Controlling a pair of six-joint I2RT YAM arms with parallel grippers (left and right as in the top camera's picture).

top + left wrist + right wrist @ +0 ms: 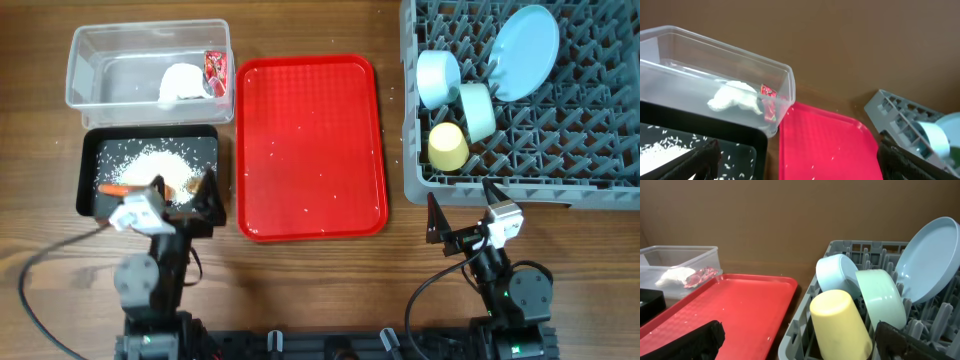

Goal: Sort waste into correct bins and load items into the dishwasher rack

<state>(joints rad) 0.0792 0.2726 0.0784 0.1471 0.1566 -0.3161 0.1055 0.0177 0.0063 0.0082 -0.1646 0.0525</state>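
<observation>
Both folded low, left pincer [181, 190] agape, right pincer [461, 196] agape

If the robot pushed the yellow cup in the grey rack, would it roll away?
Probably not far. The yellow cup lies tipped among the pegs of the rack, with the mint-green bowl close beside it, so they would likely stop it. Its round, smooth sides suggest it would roll on a flat surface. It looks like plastic, so probably light.

The serving tray [310, 120] is set between the tub [100, 45] and shallow tray [205, 150] at left and the rack [560, 150] at right.
</observation>
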